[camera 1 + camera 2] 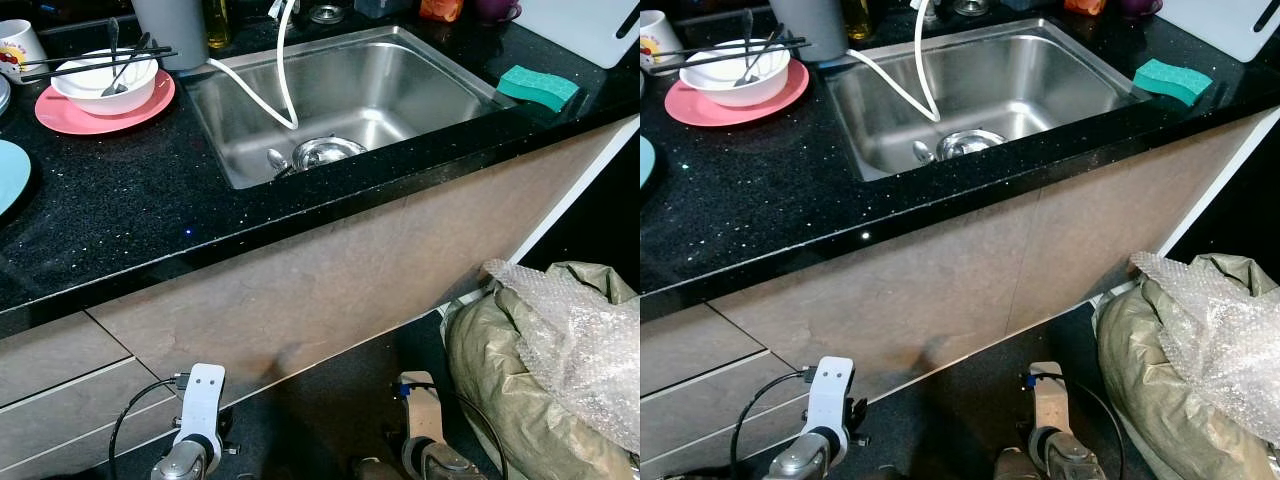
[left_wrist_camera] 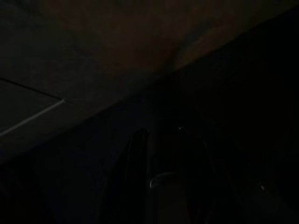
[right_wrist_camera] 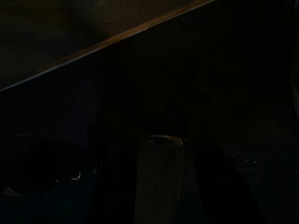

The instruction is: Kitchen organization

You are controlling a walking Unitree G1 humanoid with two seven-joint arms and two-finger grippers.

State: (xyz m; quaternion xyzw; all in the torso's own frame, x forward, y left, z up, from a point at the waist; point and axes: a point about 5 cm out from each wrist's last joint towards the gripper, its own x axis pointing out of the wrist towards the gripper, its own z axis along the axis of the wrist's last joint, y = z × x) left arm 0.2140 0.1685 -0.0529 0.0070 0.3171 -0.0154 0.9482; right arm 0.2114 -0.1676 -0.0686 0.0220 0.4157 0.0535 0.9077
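**Dishes untouched, both arms idle below the counter**

While our arms hang low in front of the cabinet, nothing of the tidying looks begun, as far as we can judge. On the black counter [image 1: 150, 190] a white bowl [image 1: 105, 82] sits on a pink plate [image 1: 100, 110] to the left of the sink [image 1: 420, 75], with chopsticks [image 1: 95, 62] laid across the bowl's rim and a spoon [image 1: 118, 80] standing in it. A blue plate [image 1: 10, 175] lies at the near left edge, a mug [image 1: 18, 45] stands behind the pink plate, and a green sponge [image 1: 538, 87] rests to the right of the sink. Down in the basin a small spoon [image 1: 277, 160] lies beside the drain [image 1: 325, 152], and a white hose [image 1: 285, 90] loops into it. We judge that all of this is left to sort.

Our left gripper [image 2: 159, 140] and right gripper [image 3: 156, 140] point at the dark floor by the cabinet base. Neither holds anything that we can make out; how far their fingers stand apart we cannot tell, the wrist views being too dark.

From the head we see the counter, the sink and a bag [image 1: 520, 380] topped with bubble wrap [image 1: 580, 330] on the floor to the right. The wrist views give only the cabinet's lower edge and faint fingers.
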